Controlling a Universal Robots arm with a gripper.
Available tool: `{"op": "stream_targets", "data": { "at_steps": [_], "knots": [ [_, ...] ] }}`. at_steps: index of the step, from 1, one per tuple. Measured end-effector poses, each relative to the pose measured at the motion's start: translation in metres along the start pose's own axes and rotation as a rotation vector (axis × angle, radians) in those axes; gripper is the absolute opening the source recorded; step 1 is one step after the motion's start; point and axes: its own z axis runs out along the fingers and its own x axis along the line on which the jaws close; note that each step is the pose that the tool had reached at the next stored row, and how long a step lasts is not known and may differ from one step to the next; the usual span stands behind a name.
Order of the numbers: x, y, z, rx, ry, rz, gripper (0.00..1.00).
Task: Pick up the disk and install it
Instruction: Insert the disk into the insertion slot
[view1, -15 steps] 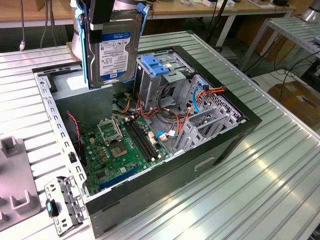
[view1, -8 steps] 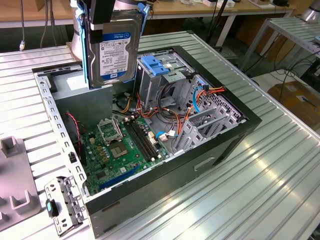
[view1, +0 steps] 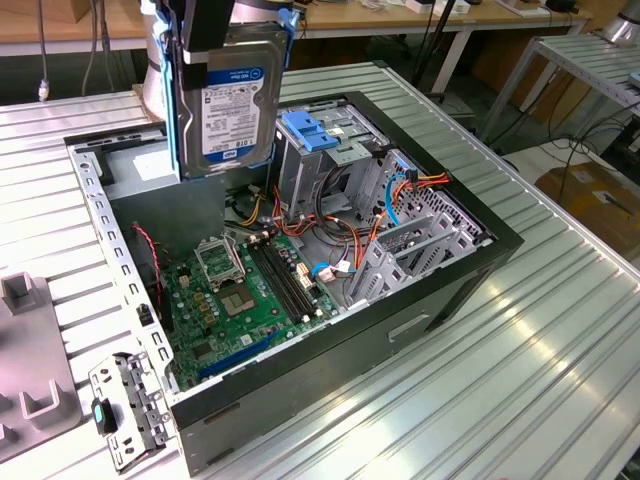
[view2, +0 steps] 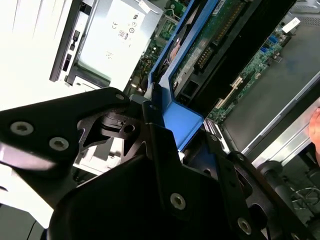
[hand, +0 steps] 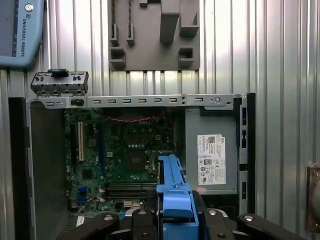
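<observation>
Our fingers (view2: 162, 150) clamp the blue-framed silver-grey metal disk (view1: 228, 105) on edge above the open black computer case (view1: 440, 300), likely to clear its walls.

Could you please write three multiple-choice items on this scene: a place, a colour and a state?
1. Where is the disk? A on the table; B held above the open case; C seated in the drive cage.
2. What colour is its carrier rail? A red; B blue; C yellow.
3. How is the gripper? A open, empty; B shut on a cable; C shut on the disk.
Answers: B, it hangs upright over the case; B, blue frames it in both wrist views; C, it clamps the rail.
</observation>
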Motion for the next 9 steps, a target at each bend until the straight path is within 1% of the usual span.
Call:
{"op": "stream_targets", "data": {
  "at_steps": [3,9],
  "knots": [
    [0.0038,-0.0001,0.0000,0.0000,0.0000,0.000,0.37],
    [0.0190,-0.0005,0.0003,0.0000,0.0003,0.000,0.37]
  ]
}}
